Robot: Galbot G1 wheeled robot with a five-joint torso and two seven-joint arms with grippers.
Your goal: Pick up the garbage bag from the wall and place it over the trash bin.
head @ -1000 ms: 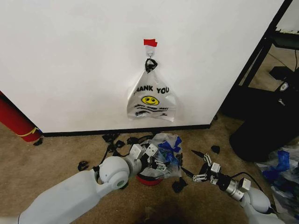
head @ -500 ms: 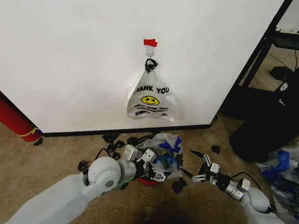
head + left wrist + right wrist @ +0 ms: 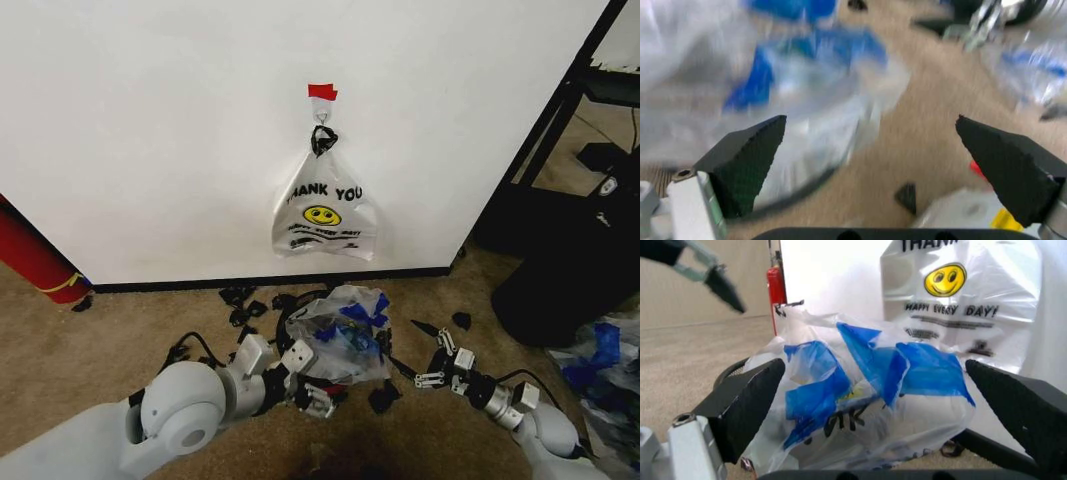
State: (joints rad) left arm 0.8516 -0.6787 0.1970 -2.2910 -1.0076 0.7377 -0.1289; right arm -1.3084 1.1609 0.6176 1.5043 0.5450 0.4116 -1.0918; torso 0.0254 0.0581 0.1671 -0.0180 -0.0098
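Since a second ago we see that the left gripper [image 3: 312,398] has drawn back and up from the top of the small round black trash bin with the red base [image 3: 335,381], and it now hovers above the carpet just to the left of that bin. Its two dark fingers stand wide apart and we see nothing between them. The thin see-through garbage bag with blue handles [image 3: 342,333] lies bunched over the mouth of the bin, just ahead of and to the right of that open gripper, touching neither finger as far as we can tell. The right gripper [image 3: 427,366] hovers near the floor on the far side of the bag, also spread wide and holding nothing; from its wrist camera the crumpled blue-and-clear bag [image 3: 860,390] sits directly in front of its fingers. Beyond both grippers, on the plain white wall with the black baseboard [image 3: 150,130], the whiter "THANK YOU" smiley bag [image 3: 323,210] hangs from a small hook beneath a strip of red tape [image 3: 322,92].
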